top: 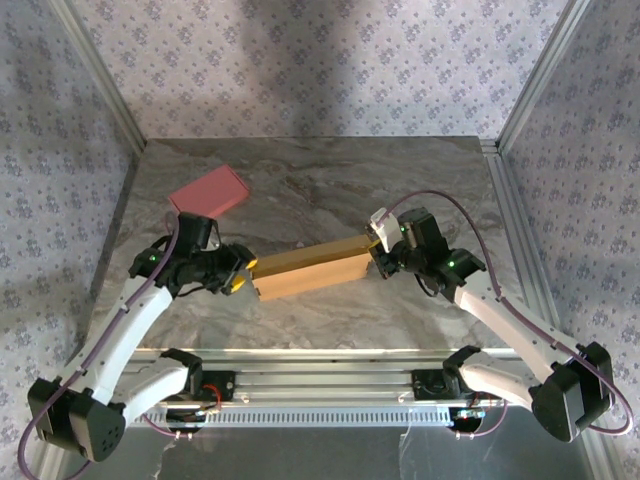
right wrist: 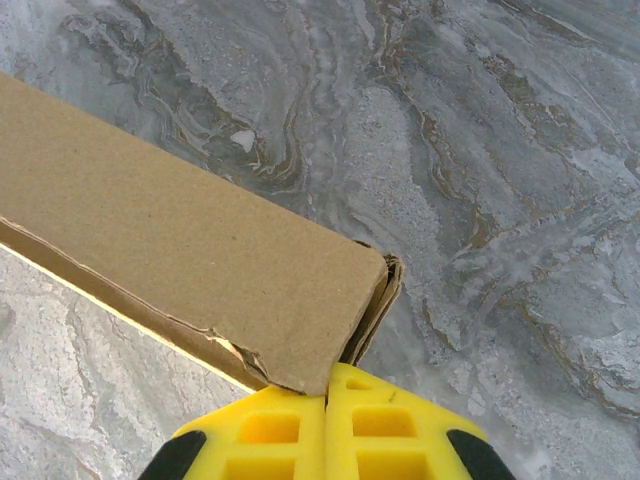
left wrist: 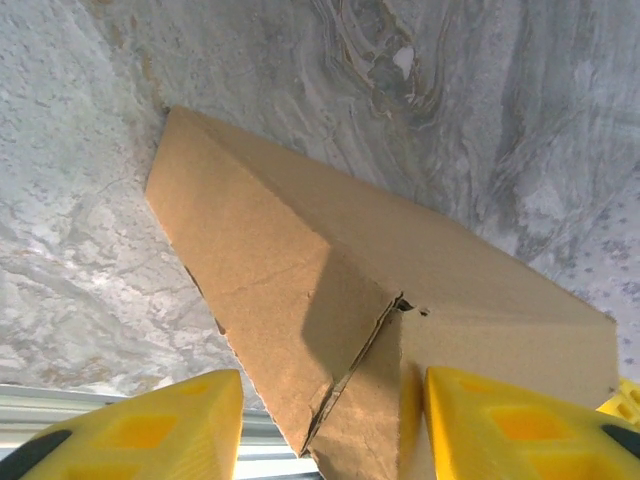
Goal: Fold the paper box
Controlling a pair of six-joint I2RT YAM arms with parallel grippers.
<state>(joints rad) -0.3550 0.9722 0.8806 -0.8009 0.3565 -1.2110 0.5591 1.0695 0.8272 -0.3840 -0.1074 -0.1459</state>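
The paper box [top: 310, 268] is a long brown cardboard shape lying slanted across the middle of the marble table. My left gripper [top: 240, 277] is at its left end. In the left wrist view the box's [left wrist: 280, 260] folded end corner sits between the yellow fingers [left wrist: 190, 420] of the open left gripper [left wrist: 330, 400]. One finger is against the cardboard, the other a little apart. My right gripper [top: 378, 252] is at the right end. It is shut [right wrist: 327, 385], tips butted against the box's [right wrist: 180, 250] frayed corner, with nothing seen between the fingers.
A pink flat rectangle [top: 208, 190] lies at the back left, just beyond the left arm. Patterned walls and metal posts close in the table on three sides. An aluminium rail [top: 320, 365] runs along the near edge.
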